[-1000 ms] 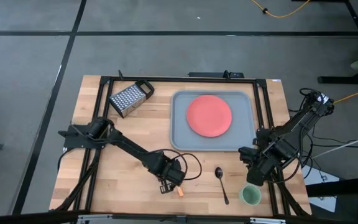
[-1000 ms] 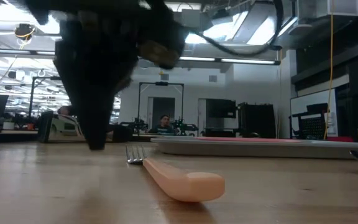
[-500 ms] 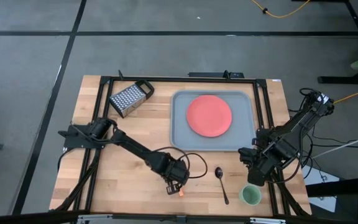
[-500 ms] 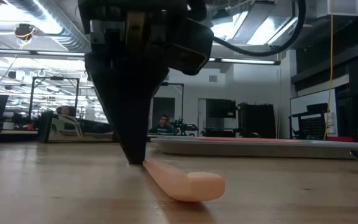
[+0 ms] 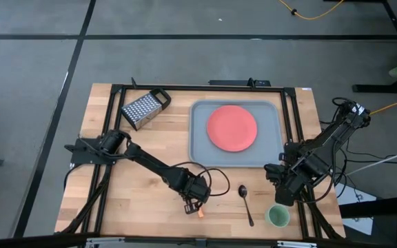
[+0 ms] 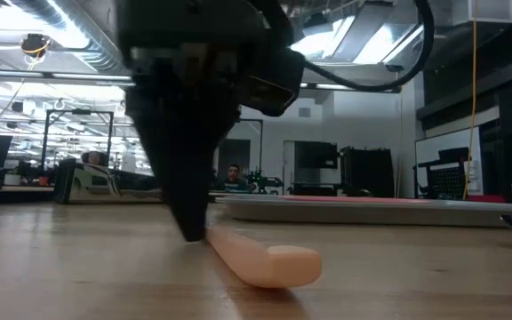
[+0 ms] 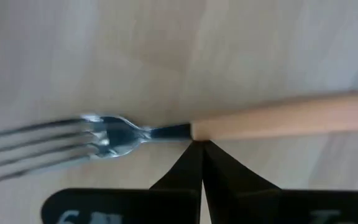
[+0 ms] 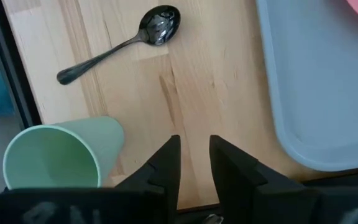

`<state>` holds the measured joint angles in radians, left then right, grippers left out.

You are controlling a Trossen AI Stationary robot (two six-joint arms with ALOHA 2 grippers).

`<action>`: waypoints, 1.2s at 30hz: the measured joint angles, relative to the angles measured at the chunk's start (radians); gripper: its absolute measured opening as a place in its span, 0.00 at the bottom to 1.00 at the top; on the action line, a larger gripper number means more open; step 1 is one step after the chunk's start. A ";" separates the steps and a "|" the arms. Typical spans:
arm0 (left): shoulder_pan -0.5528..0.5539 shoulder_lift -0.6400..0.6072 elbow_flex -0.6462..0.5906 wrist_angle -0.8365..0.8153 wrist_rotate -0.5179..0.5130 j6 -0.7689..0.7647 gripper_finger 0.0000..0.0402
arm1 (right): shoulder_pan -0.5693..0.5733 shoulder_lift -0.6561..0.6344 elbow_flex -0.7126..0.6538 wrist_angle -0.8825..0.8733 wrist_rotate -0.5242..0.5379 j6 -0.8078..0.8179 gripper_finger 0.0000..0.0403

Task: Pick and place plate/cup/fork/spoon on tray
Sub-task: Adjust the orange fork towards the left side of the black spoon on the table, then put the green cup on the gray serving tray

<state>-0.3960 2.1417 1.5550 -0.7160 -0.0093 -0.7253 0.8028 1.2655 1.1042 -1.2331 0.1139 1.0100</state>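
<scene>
My left gripper (image 7: 201, 148) is pinched closed at the fork's (image 7: 185, 130) neck near the surface's (image 5: 136, 186) front edge; my right gripper (image 8: 194, 155) waits, slightly parted.

One camera looks straight down at the whole table (image 5: 136, 182), one sits low on it, two ride the arms, and both top and low see the fork (image 6: 260, 258).

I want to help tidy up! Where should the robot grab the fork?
Probably from straight above, at the handle's thin end next to the metal neck. The fork lies flat on the table, and its handle is slim enough to pinch across. The left gripper is already down at that spot.
</scene>
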 joint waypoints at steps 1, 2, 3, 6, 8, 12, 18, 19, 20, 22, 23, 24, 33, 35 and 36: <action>0.005 0.008 0.003 0.004 0.003 0.004 0.00 | 0.000 0.000 0.000 0.000 0.000 0.000 0.22; 0.010 0.007 0.002 0.009 0.010 0.007 0.00 | 0.000 0.000 0.000 0.001 0.000 0.001 0.22; 0.014 0.008 0.002 0.013 0.011 0.013 0.00 | 0.000 0.000 0.000 0.000 0.000 0.001 0.22; 0.029 0.008 -0.001 0.043 0.014 0.032 0.00 | 0.000 0.000 0.000 0.000 -0.001 0.000 0.22; 0.038 0.010 -0.002 0.089 0.011 0.053 0.00 | 0.000 0.000 0.000 0.000 -0.001 -0.001 0.22; 0.055 0.022 0.039 0.184 -0.054 0.093 0.00 | 0.000 0.000 0.000 0.000 -0.001 -0.001 0.22; 0.041 0.032 0.101 0.223 -0.045 0.136 0.00 | 0.000 0.000 0.000 0.000 -0.001 -0.001 0.22; 0.036 0.029 0.111 0.196 -0.046 0.137 0.00 | 0.000 0.000 0.000 0.000 -0.001 -0.001 0.22; 0.031 0.027 0.122 0.154 -0.054 0.137 0.00 | 0.000 0.000 0.000 0.000 -0.001 -0.001 0.22; 0.023 0.026 0.161 0.054 -0.059 0.138 0.00 | 0.000 0.000 0.000 0.000 -0.001 -0.001 0.22; 0.019 0.025 0.182 -0.004 -0.059 0.150 0.00 | 0.000 0.000 0.000 0.000 -0.001 -0.001 0.22; 0.013 0.023 0.206 -0.083 -0.059 0.166 0.00 | 0.000 0.000 0.000 0.000 -0.001 -0.001 0.22; -0.031 -0.006 0.283 -0.693 -0.174 0.267 0.00 | 0.000 0.000 0.000 0.000 -0.002 0.021 0.22; -0.044 -0.047 0.241 -0.764 -0.210 0.287 0.00 | 0.000 0.000 0.000 0.001 -0.006 0.040 0.22; -0.051 -0.078 0.209 -0.775 -0.223 0.316 0.00 | 0.000 0.000 0.000 0.002 -0.010 0.049 0.22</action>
<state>-0.4474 2.0638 1.7638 -1.4912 -0.2319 -0.4097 0.8028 1.2655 1.1042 -1.2316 0.1038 1.0592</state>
